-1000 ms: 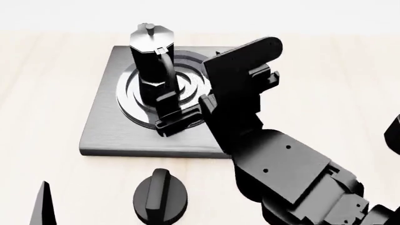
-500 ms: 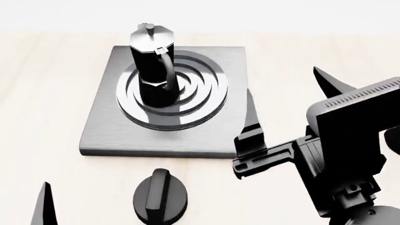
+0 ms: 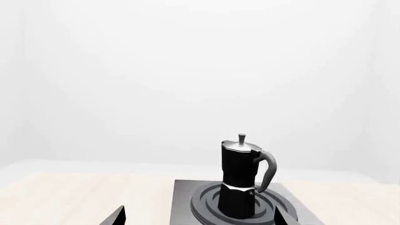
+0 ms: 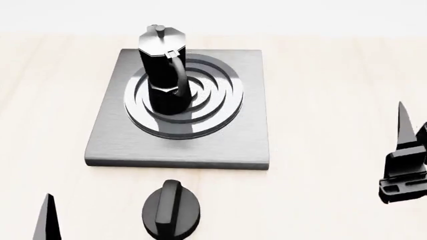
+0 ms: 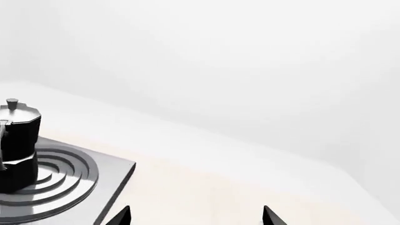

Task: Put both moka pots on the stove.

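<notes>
Though cropped, right gripper (image 4: 405, 155) beside stove (image 4: 120, 145).

the moka pot (image 4: 163, 70) is coloured black on its faceted body, with a silver lid, a silver knob and a silver band at the waist; its curved handle is grey. the stove (image 4: 120, 135) is finished in brushed grey metal, and its burner (image 4: 200, 120) is patterned with concentric rings in alternating dark and pale grey. the dial (image 4: 171, 209) is solid black. the table (image 4: 333, 90) is shown in a pale beige wood grain. the right gripper (image 4: 404, 165) and the left gripper (image 4: 45, 220) are rendered in black. the background is plain white.
</notes>
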Motion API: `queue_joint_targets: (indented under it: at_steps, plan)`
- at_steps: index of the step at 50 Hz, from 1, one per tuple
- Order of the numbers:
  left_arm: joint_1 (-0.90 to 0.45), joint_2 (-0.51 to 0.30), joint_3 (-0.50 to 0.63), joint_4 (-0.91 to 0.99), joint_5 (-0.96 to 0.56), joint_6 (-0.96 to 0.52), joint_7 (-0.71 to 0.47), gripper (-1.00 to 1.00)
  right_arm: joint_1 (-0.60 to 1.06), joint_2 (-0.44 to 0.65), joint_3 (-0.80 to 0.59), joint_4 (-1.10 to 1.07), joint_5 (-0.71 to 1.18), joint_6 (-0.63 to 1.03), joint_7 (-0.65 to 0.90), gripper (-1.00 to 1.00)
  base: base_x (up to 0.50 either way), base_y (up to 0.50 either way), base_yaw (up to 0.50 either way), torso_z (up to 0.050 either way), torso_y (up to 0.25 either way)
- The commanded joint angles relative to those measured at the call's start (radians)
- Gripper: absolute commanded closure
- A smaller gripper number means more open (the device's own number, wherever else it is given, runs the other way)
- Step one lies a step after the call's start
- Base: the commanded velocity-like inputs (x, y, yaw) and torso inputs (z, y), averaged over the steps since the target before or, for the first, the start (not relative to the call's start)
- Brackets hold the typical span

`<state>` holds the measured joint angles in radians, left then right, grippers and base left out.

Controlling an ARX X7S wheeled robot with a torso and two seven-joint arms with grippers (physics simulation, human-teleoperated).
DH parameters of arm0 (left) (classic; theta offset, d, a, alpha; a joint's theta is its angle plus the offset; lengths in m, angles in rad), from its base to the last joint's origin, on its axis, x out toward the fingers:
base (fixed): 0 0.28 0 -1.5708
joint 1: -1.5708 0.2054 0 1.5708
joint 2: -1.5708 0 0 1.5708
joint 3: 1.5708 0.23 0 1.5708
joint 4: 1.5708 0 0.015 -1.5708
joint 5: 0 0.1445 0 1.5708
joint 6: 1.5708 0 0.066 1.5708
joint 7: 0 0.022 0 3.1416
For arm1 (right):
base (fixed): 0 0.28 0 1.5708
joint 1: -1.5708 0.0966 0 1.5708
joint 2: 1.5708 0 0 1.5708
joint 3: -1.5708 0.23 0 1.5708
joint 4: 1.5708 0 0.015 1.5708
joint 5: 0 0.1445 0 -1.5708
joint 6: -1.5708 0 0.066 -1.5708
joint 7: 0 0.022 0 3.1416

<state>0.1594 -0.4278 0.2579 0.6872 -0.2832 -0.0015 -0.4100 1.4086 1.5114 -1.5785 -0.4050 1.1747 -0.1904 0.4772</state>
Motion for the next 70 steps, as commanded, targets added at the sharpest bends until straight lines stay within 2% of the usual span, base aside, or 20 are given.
queue_joint_targets:
  at_steps: [1, 10, 20, 26, 36, 53, 70]
  plan:
    - [-0.003, -0.003, 0.002, 0.005, -0.001, -0.005, -0.004, -1.0, 0.004, 0.059, 0.006, 0.112, 0.072, -0.002, -0.091, -1.0, 0.0, 0.0, 0.0, 0.0, 0.0]
    - [-0.006, 0.0, 0.009, -0.007, 0.003, 0.002, -0.003, -1.0, 0.013, 0.059, 0.02, 0.233, 0.16, 0.039, -0.201, -1.0, 0.0, 0.0, 0.0, 0.0, 0.0]
    - [-0.007, -0.001, 0.005, -0.025, -0.001, 0.017, -0.002, -1.0, 0.08, 0.059, 0.092, 0.308, 0.219, 0.261, -0.299, -1.0, 0.0, 0.0, 0.0, 0.0, 0.0]
    - [-0.001, -0.003, 0.009, -0.014, 0.0, 0.015, -0.005, -1.0, 0.06, 0.059, 0.075, 0.364, 0.247, 0.268, -0.345, -1.0, 0.0, 0.0, 0.0, 0.0, 0.0]
    - [-0.004, -0.004, 0.014, -0.017, 0.002, 0.015, -0.006, -1.0, 0.078, 0.007, 0.096, 0.492, 0.296, 0.452, -0.457, -1.0, 0.0, 0.0, 0.0, 0.0, 0.0]
    - [-0.003, -0.009, 0.022, 0.0, 0.002, -0.001, -0.015, -1.0, 0.072, -0.099, 0.096, 0.604, 0.29, 0.456, -0.445, -1.0, 0.0, 0.0, 0.0, 0.0, 0.0]
    - [-0.008, -0.01, 0.03, 0.003, 0.003, -0.002, -0.018, -1.0, -0.014, -0.214, 0.072, 0.768, 0.287, 0.352, -0.469, -1.0, 0.0, 0.0, 0.0, 0.0, 0.0]
